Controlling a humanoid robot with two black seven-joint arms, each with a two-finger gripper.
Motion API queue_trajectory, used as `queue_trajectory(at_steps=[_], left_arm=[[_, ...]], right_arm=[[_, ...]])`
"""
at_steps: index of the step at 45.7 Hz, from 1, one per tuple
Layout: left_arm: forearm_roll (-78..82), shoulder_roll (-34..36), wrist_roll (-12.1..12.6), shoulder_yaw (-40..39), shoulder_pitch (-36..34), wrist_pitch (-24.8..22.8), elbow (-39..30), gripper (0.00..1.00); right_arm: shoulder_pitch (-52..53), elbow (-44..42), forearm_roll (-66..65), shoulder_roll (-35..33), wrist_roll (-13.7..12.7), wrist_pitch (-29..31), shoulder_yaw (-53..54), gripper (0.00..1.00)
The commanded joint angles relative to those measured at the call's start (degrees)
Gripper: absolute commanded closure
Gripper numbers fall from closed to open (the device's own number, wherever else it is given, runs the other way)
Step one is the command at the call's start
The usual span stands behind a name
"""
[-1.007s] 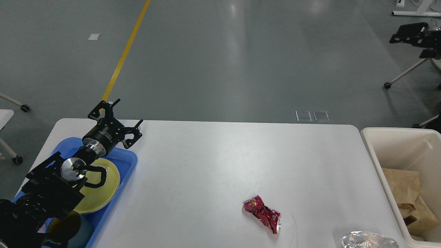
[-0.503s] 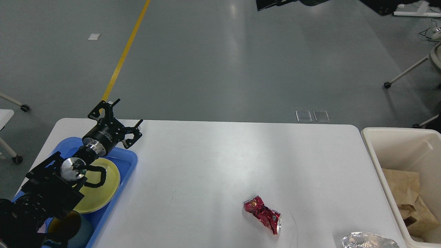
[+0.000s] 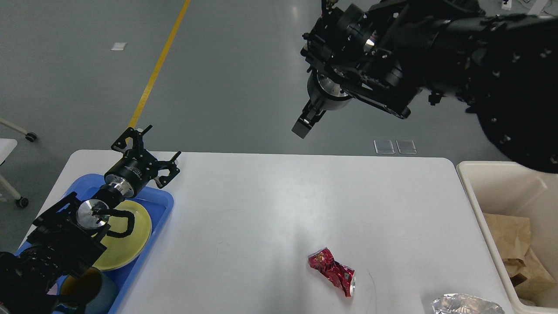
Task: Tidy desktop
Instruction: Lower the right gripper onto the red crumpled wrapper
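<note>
Red crumpled wrapper point(image 3: 332, 270) sits near the desktop point(image 3: 261, 205) front edge; right gripper point(image 3: 304, 124), jaw state unreadable, should descend squarely; left gripper point(image 3: 146, 150) gapes empty.

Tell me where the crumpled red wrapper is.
In the head view, the red wrapper lies on the desktop, right of centre near the front edge, left of the silver foil and the cream bin.
</note>
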Motion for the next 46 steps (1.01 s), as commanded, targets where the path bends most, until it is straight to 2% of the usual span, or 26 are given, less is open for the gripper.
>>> queue_trajectory(at_steps=[1,10,20,39,46], left_arm=[[0.01,-0.02,-0.10,0.00,0.00,0.00,0.00,0.04],[0.01,-0.02,-0.01,0.00,0.00,0.00,0.00,0.04],[0.01,-0.02,-0.01,0.00,0.00,0.00,0.00,0.04],[0.01,-0.02,-0.01,0.00,0.00,0.00,0.00,0.04],[0.01,-0.02,-0.01,0.00,0.00,0.00,0.00,0.04]], right_arm=[[-0.29,6.35,-1.32,0.23,-0.10,0.10,0.19,0.00],[-3.19,12.33,-1.32,0.23,-0.54,0.45,2.39,0.00],[-7.84,12.60,-1.40,0.23,-1.15,0.62,6.96,0.00],[-22.78,5.05,-1.49,0.23,-5.63,0.10,9.16,0.00],[-28.15,0.39,-1.49,0.23,-6.25,0.10,8.98,0.00]])
